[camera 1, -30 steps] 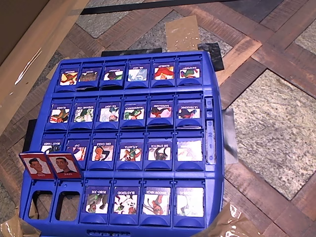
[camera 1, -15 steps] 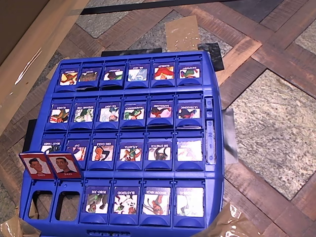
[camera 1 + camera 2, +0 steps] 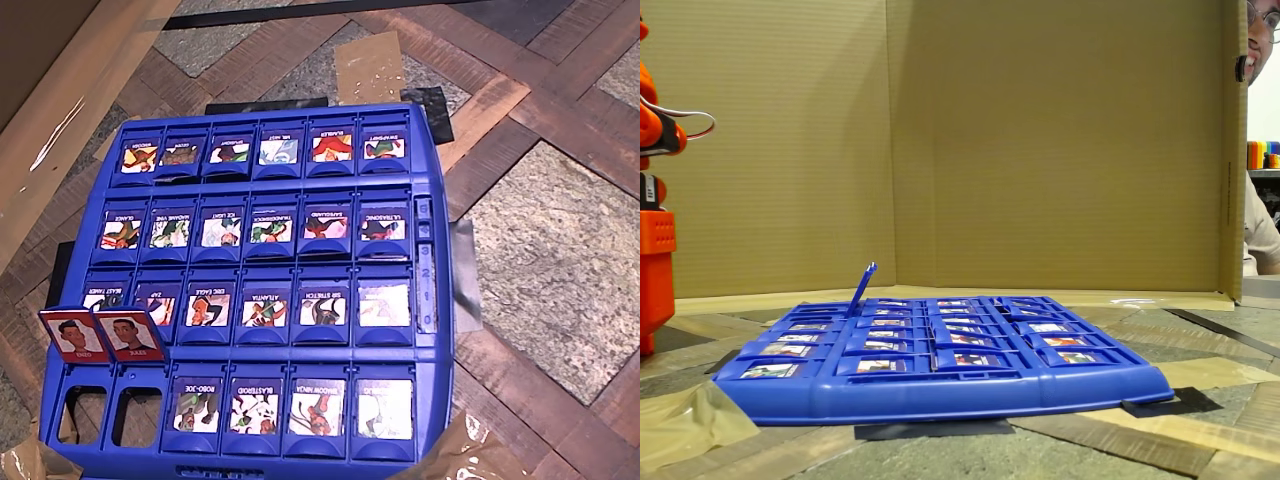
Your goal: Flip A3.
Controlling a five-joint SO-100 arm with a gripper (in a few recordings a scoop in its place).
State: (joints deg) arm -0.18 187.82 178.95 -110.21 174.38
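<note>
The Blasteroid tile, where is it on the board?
In the overhead view, the Blasteroid tile lies flat in the bottom row, between Robo-Joe and Shadow Ninja.

Background. The floor (image 3: 560, 250) is a patchwork of grey stone-look panels bordered by brown wood-grain strips, with even, soft lighting. A corrugated cardboard wall (image 3: 970, 140) closes the rear of the fixed view, folded at vertical creases; in the overhead view the cardboard (image 3: 60, 90) runs along 10 o'clock. Tan tape patches (image 3: 368, 65) lie at 12 o'clock. Shelving (image 3: 1262, 160) stands at 3 o'clock beyond the cardboard's edge.
</note>
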